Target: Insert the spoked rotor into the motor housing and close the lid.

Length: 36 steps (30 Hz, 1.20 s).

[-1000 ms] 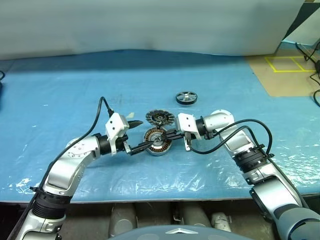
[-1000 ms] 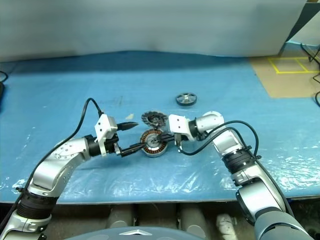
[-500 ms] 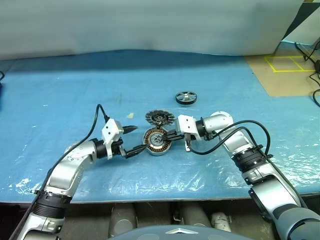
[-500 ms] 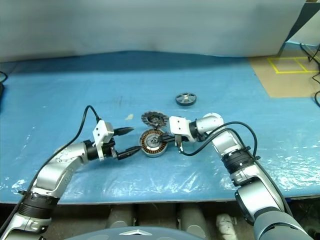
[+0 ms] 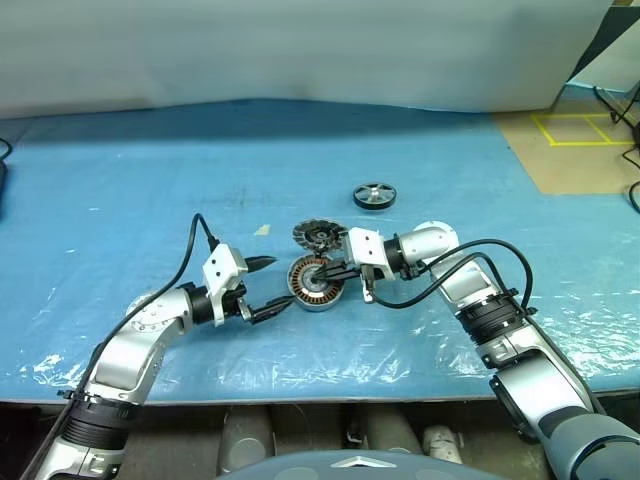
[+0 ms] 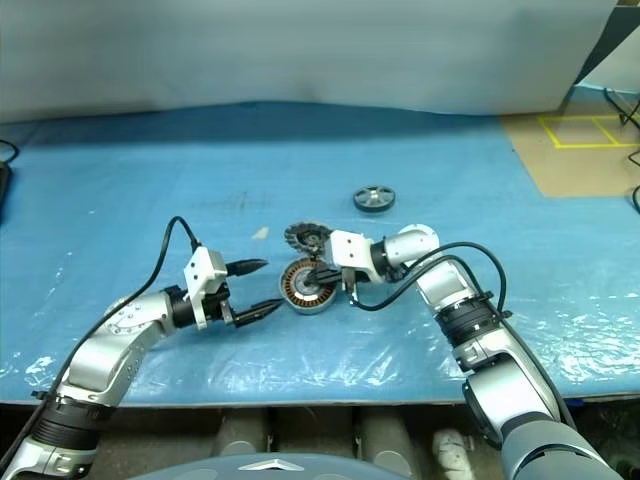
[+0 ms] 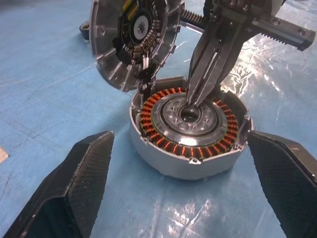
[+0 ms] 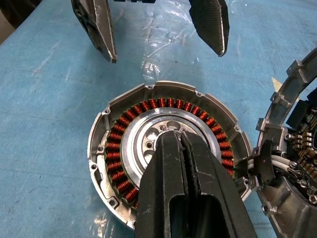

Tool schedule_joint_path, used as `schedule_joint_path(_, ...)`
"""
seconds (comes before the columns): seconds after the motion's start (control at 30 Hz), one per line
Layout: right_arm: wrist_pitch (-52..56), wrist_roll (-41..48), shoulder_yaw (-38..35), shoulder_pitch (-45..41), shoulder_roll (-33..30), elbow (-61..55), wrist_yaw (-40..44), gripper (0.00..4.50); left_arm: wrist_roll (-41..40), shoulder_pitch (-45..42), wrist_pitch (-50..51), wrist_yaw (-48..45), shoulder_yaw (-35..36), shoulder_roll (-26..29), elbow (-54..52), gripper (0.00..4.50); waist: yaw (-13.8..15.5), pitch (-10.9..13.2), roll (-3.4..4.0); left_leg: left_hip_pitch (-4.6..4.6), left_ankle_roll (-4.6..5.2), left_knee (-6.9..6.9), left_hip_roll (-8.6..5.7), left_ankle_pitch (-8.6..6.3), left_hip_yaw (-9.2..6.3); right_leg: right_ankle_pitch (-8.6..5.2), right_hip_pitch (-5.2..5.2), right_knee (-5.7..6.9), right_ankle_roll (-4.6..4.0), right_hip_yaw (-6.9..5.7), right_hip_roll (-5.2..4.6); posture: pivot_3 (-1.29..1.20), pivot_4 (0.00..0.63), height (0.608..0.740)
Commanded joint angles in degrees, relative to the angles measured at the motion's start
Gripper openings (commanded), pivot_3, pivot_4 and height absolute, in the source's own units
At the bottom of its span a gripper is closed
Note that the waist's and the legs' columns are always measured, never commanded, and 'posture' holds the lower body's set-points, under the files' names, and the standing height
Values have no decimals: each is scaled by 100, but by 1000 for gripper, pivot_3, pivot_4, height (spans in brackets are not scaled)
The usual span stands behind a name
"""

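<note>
The motor housing (image 5: 315, 284) lies open on the blue table, showing its copper windings and silver centre. Its lid (image 5: 320, 236) stands tilted up behind it, ribbed inside facing me, still joined at the housing's far edge. The spoked rotor (image 5: 373, 195), a dark wheel, lies flat farther back and to the right, apart from both grippers. My right gripper (image 8: 178, 135) is shut, and its tips rest on the housing's silver centre. Just left of the housing, my left gripper (image 5: 281, 285) is open and holds nothing; its fingers (image 7: 74, 188) both stop short of the housing.
A blue sheet under clear plastic film (image 5: 330, 355) covers the table, and its front edge runs just below the arms. A small pale scrap (image 5: 262, 229) lies left of the lid. At the far right is a tan floor with yellow tape (image 5: 575, 128).
My left arm has sunk a little towards the table and eased back from the housing, its gripper still open. The right gripper, housing, lid and rotor have kept still.
</note>
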Motion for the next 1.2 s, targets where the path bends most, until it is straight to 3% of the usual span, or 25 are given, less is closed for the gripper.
schedule_joint_path(0.03,77,197,-126,-112,-17,-321,17,34,-122,-39,185,104,84,40,-395,4500,-2,0,0,-1,0,0,0,0,0,0,0,0,0,0,0,0,150,740)
schedule_joint_path(0.5,-98,-197,164,235,107,563,-244,34,-222,-75,586,232,140,112,-698,4500,-4,0,0,-4,-4,0,-2,1,0,0,6,-1,0,0,0,0,150,740)
schedule_joint_path(0.93,859,827,-402,189,-13,-866,-82,34,-212,-182,578,239,5,-4,-589,4500,-1,0,0,24,-12,-3,-2,-5,0,0,16,-4,0,2,0,0,150,740)
schedule_joint_path(1.2,1362,1007,-677,559,-603,-1357,-155,34,-224,-163,407,13,138,96,-279,4500,14,0,0,27,-20,-4,-2,-7,0,0,17,-4,0,2,0,0,150,740)
